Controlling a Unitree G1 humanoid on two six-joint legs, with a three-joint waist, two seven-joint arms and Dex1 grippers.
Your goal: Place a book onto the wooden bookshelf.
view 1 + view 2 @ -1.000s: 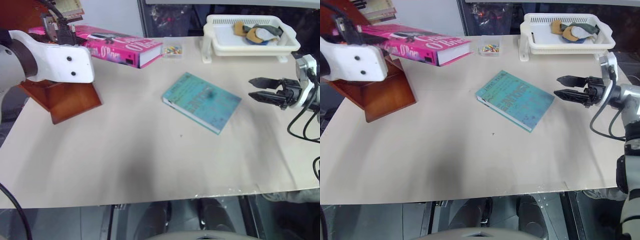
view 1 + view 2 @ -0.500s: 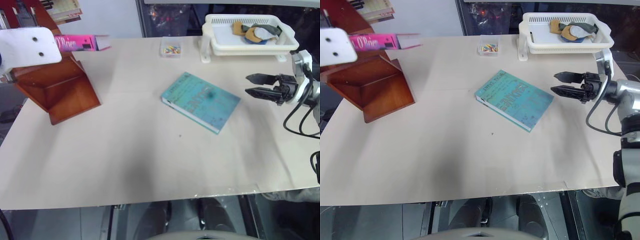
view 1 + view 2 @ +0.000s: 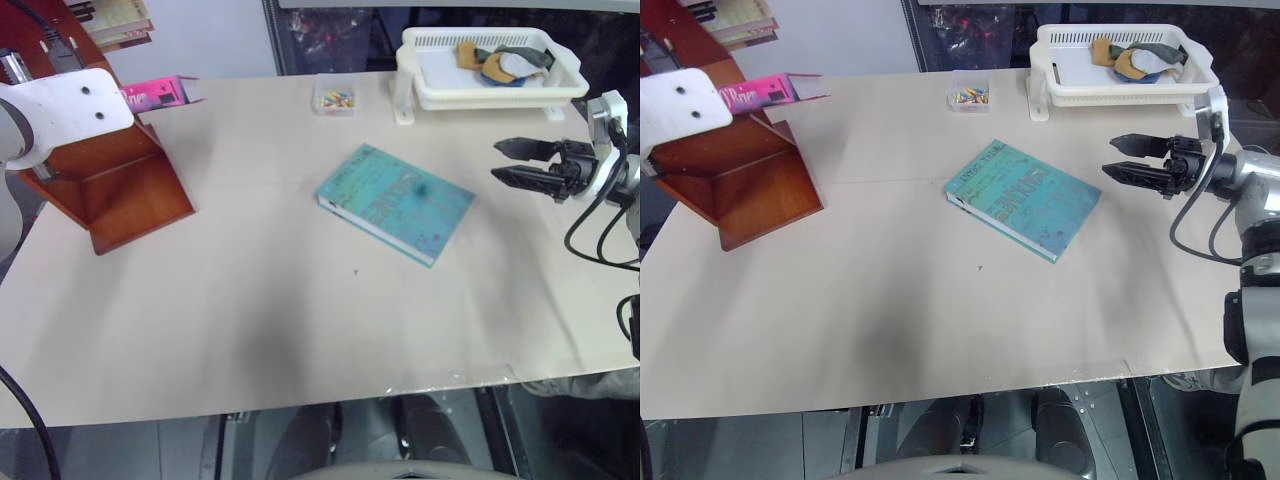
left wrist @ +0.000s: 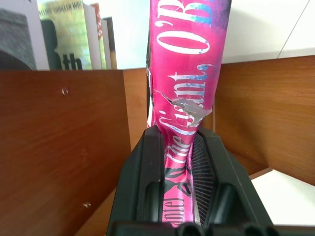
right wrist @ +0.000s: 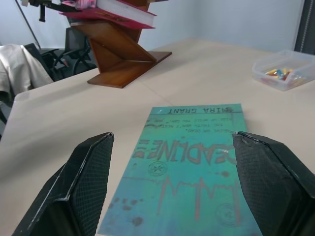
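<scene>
From the head cameras, a pale beige desk (image 3: pixel 300 300) carries a reddish-brown polished wooden bookshelf (image 3: pixel 115 190) of slanted boards at its left edge, and the bright magenta-pink paperback book (image 3: pixel 158 94) pokes out level above the shelf's upper board, its near end hidden behind the white casing of the left arm. Mid-desk lies a teal-green book (image 3: pixel 395 203), flat and askew, with a small clear plastic box of coloured bits (image 3: pixel 333 97) beyond it and a white slotted plastic basket (image 3: pixel 490 62) holding crumpled cloths (tan, grey and blue) at the far right corner. The right gripper (image 3: pixel 520 163) hovers over the desk's right side, pointing toward the teal-green book and apart from it, its two black fingers spread with nothing between them. In the left wrist view, the left gripper (image 4: pixel 178 147) has its fingers clamped on the pink book's lettered spine, the book reaching into a shelf compartment between wooden walls, with a row of other books (image 4: pixel 74 34) standing beyond; whether it touches a board is hard to tell. In the right wrist view, the open black fingers (image 5: pixel 83 177) frame the teal-green cover, with the shelf and pink book far behind.
</scene>
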